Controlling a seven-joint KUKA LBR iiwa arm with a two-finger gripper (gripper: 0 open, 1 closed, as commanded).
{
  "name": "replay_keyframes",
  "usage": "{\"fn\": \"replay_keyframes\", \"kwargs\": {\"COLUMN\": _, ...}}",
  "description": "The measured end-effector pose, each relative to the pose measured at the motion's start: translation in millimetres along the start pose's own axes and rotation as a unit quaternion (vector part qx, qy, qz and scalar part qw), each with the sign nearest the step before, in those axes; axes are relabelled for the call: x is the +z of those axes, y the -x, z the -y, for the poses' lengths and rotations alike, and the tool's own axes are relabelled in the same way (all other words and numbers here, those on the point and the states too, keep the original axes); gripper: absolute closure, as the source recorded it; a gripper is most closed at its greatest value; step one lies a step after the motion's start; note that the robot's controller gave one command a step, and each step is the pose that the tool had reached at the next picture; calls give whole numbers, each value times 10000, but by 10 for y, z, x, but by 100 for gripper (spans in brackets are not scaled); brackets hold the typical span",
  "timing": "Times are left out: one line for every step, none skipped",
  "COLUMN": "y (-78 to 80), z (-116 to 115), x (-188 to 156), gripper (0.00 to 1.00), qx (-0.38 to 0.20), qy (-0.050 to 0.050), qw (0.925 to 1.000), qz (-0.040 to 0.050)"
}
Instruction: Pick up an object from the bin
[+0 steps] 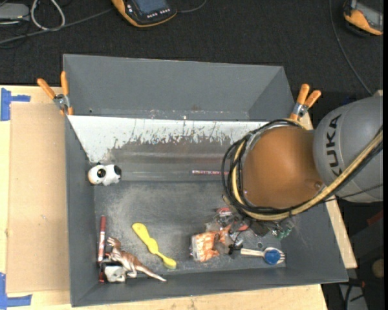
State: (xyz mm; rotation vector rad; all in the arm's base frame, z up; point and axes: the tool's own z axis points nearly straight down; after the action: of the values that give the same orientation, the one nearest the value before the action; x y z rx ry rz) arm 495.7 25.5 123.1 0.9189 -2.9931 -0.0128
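My gripper [235, 232] reaches down from under the arm's orange cover into the bin's front right part. It is right beside an orange and white crumpled thing [205, 246], at that thing's upper right edge. Just to the right of the gripper lies a pale stick with a round blue end [271, 257]. Whether anything is held is hidden by the cover and the clutter below it.
A yellow spoon-like piece [153, 244] lies at the front middle. At the front left lie a brown toy dinosaur [126, 263] and a thin red pen [102, 239]. A white and black round toy [103, 174] rests against the left wall.
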Motion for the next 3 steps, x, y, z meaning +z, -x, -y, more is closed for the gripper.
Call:
{"fn": "replay_keyframes", "kwargs": {"y": 33, "z": 8, "x": -645, "gripper": 100, "qx": 74, "qy": 11, "qw": 10000, "qz": -15}}
{"fn": "replay_keyframes", "kwargs": {"y": 74, "z": 90, "x": -75, "gripper": 100, "qx": 921, "qy": -8, "qw": 9957, "qz": 20}}
{"fn": "replay_keyframes", "kwargs": {"y": 71, "z": 32, "x": -441, "gripper": 100, "qx": 1010, "qy": 9, "qw": 9949, "qz": -5}}
